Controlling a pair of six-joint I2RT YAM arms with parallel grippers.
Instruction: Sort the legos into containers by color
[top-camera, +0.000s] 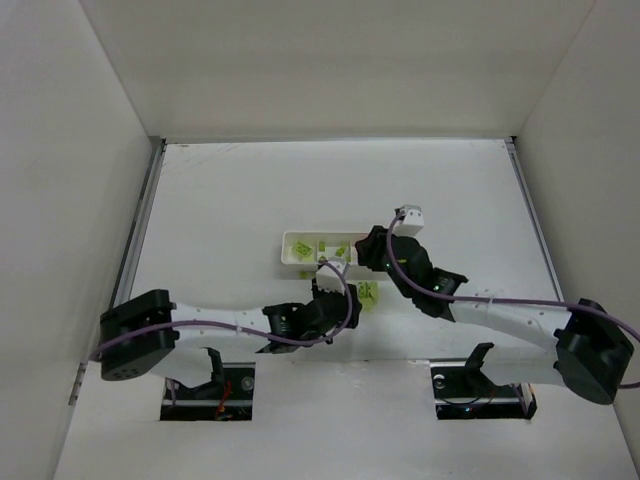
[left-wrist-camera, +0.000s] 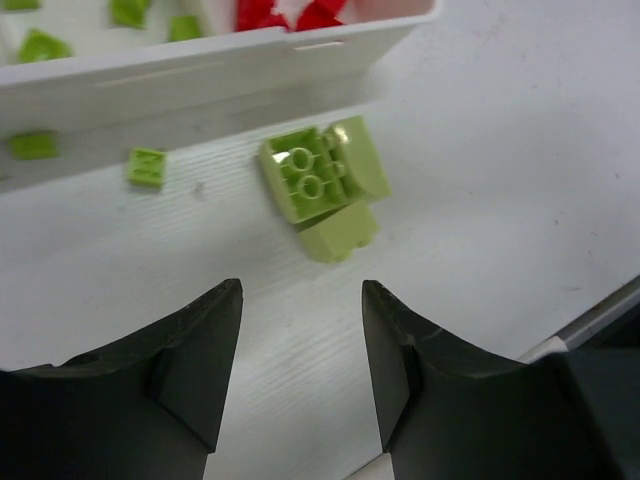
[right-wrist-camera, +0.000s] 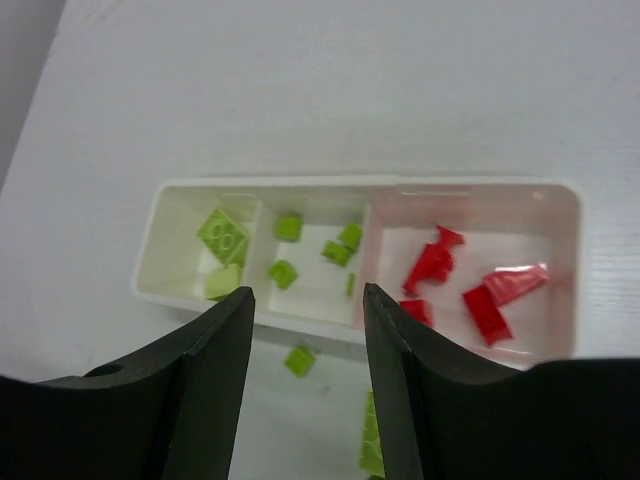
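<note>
Left wrist: left gripper gapes near green brick beside tray wall.

I have the white tray lying near the middle of the table, its long side parallel to the near edge, with thin dividers splitting it into three compartments. The left compartment holds a tilted, studded lime green brick with a paler green piece just beside it. The middle compartment holds five small green bits, scattered apart. The right compartment holds the red legos, several lying loose and some touching. On the table, near the tray's near wall, I see a larger lime brick touching a smaller pale block, and two tiny green pieces to its left.
</note>
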